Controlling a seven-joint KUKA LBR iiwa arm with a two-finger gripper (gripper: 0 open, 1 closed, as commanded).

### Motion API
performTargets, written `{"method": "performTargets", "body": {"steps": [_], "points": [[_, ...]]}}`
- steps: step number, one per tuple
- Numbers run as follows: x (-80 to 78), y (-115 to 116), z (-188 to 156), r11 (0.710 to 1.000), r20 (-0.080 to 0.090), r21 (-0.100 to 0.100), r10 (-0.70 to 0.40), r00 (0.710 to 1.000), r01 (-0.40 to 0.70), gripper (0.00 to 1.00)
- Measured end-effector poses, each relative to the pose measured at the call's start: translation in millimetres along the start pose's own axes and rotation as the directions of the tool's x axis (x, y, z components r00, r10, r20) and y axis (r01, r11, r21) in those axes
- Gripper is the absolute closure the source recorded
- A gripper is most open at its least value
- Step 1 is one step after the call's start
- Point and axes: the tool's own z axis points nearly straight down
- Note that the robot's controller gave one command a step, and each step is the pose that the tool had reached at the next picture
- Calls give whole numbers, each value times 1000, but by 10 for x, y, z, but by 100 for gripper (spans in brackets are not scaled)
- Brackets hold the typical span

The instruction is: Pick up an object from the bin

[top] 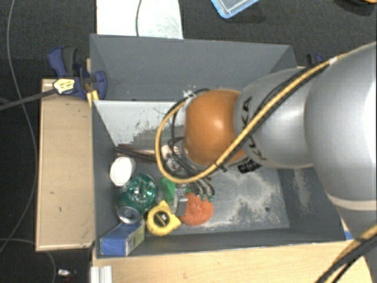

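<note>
My gripper point(200, 188) pokes out from under the arm's orange cover, low in the bin near its front wall. It hangs just above an orange-red, lumpy round thing point(197, 212), close to it or touching its top. Left of that lies a yellow tape measure point(161, 220) with a dark centre. A small green piece point(169, 189) lies beside the gripper's left side, partly hidden by the cables.
Along the bin's left side are a green drinks can point(135, 197) lying on its side, a white round cap point(122, 171), a blue box point(121, 240) in the front left corner and a dark thin tool point(136, 152). The arm covers the bin's middle and right.
</note>
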Motion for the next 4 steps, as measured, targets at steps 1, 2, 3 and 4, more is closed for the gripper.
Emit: {"method": "performTargets", "body": {"steps": [1,2,3,4], "points": [[-453,-296,305,995,1,-1,-100,995,100,0],[-551,-283,468,1000,1,-3,-19,1000,19,100],[-550,-283,469,1000,1,-3,-18,1000,18,100],[-515,-329,-56,998,-8,-3,-62,998,62,100]]}}
